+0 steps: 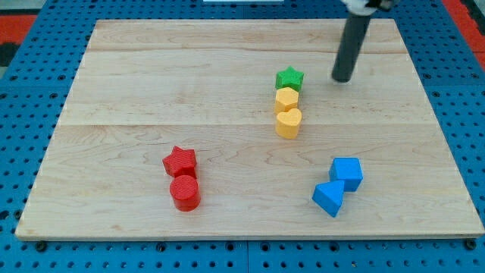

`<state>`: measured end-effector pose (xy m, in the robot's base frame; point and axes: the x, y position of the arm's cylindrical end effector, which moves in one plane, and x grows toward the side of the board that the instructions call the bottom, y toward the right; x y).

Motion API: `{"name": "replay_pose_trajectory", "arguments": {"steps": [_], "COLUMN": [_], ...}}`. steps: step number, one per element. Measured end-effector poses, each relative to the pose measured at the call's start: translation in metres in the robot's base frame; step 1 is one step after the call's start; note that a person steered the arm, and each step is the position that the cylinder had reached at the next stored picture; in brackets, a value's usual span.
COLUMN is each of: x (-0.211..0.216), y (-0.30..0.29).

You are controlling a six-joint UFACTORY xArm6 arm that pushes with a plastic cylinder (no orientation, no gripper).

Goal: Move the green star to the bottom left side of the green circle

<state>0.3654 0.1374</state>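
The green star (289, 78) lies right of the board's centre, towards the view's top. It touches a yellow hexagon-like block (286, 98) just below it, and a yellow heart (289, 122) sits below that, making a short column. No green circle shows in this view. My tip (342, 78) is to the right of the green star, a clear gap away, at about the same height in the view. The dark rod rises from it towards the view's top.
A red star (180, 161) and a red cylinder (185, 192) sit together at the lower left. A blue cube (347, 173) and a blue triangular block (329, 199) sit at the lower right. The wooden board (151, 68) lies on a blue pegboard.
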Motion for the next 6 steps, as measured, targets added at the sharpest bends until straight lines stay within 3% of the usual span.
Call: {"name": "replay_pose_trajectory", "arguments": {"steps": [1,2,3,4,5,6], "x": [0.046,0.02,0.002,0.026,0.018,-0.031], "y": [-0.051,-0.109,-0.102,-0.098,-0.076,-0.072]}}
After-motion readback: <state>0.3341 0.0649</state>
